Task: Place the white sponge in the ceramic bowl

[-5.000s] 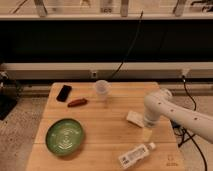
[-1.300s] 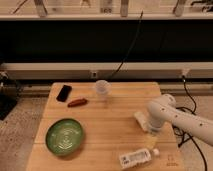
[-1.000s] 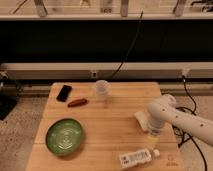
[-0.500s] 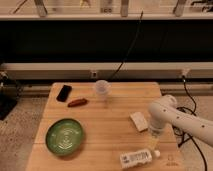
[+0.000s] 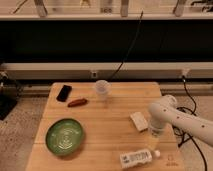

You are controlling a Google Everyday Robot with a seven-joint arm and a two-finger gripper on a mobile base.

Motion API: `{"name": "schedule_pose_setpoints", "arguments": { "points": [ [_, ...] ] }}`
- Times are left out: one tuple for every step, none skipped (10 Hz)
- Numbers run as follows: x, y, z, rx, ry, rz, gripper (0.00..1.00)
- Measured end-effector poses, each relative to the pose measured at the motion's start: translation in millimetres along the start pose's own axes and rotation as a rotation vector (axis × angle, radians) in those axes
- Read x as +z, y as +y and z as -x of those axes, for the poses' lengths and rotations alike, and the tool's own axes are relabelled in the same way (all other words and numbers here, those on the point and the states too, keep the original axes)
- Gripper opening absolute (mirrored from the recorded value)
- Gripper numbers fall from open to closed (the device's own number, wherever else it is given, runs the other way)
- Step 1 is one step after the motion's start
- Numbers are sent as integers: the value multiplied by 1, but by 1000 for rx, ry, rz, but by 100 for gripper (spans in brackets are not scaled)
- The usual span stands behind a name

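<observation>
The white sponge [image 5: 138, 120] lies flat on the wooden table [image 5: 107, 117], right of centre. The ceramic bowl [image 5: 65, 136], a wide green dish with paler rings, sits at the front left and holds nothing. My gripper [image 5: 154, 133] hangs from the white arm [image 5: 172, 116] that reaches in from the right. It points down at the table just right of and in front of the sponge, close beside it. I cannot tell whether it touches the sponge.
A white-labelled plastic bottle [image 5: 136, 158] lies on its side at the front edge, just below the gripper. A clear plastic cup [image 5: 102, 88], a black phone [image 5: 64, 92] and a reddish-brown sausage-shaped item [image 5: 77, 102] sit at the back.
The gripper has drawn slightly to the right, off the sponge, so more of the sponge shows. Since five seconds ago the bottle has turned to lie level along the front edge.
</observation>
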Motion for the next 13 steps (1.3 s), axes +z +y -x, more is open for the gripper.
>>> {"name": "schedule_pose_setpoints", "arguments": {
  "points": [
    [0, -1, 0, 0, -1, 0, 80],
    [0, -1, -1, -1, -2, 0, 80],
    [0, -2, -1, -1, -2, -1, 80],
    [0, -2, -1, 0, -2, -1, 80],
    [0, -2, -1, 0, -2, -1, 80],
    [0, -2, -1, 1, -2, -1, 80],
    [-1, -2, -1, 0, -3, -2, 80],
    [-1, -2, -1, 1, -3, -2, 80],
    [-1, -3, -2, 1, -3, -2, 80],
    [-1, -3, -2, 1, -3, -2, 80],
    [-1, -3, -2, 1, -3, -2, 80],
    [-1, -3, -2, 1, -3, -2, 80],
    [-1, -3, -2, 1, -3, -2, 80]
  ]
}}
